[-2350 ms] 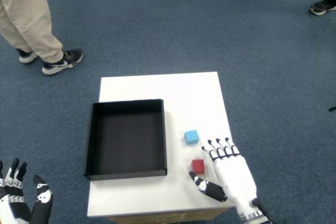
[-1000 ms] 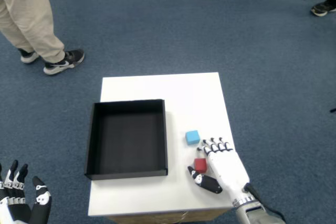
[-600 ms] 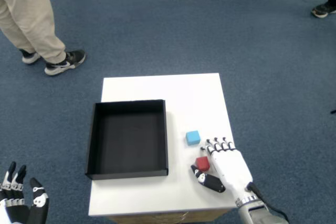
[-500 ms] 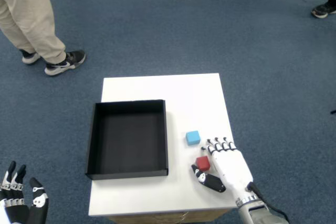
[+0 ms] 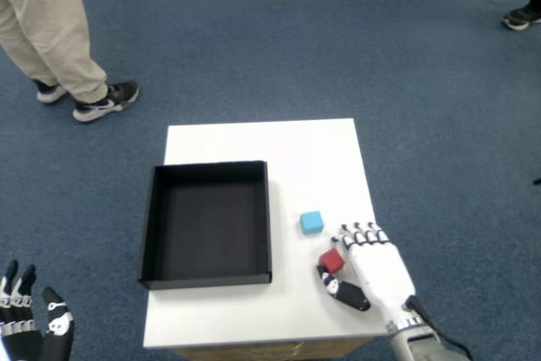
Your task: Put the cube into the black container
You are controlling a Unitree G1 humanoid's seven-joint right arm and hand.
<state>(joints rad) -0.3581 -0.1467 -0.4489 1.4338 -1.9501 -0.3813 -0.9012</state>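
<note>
- Two small cubes on show: one small red cube with matte, flat faces, and one small light-blue cube of the same boxy shape.
- One white, smooth square tabletop carries everything, set on a blue carpeted floor with a fine, fuzzy weave.
- One black square container, open at the top, with thin upright walls and a dull dark floor inside, sits well off to the left of the robot hand.
- The right robot hand, glossy white shell with black joints, sits at the tabletop's near right corner, four fingers curled forward, black-tipped thumb swung in low.
- The red cube is tucked right against the left side of the robot hand, sitting tilted between thumb and curled fingers; the robot hand is still open around it.
- The light-blue cube lies just ahead and to the left of the fingertips, apart from them and apart from the red cube, on the bare tabletop.
- One second robot hand, black and white, shows at the lower left, off the tabletop.
- One person's legs in beige trousers with dark sneakers stand on the carpet, far ahead and left.
</note>
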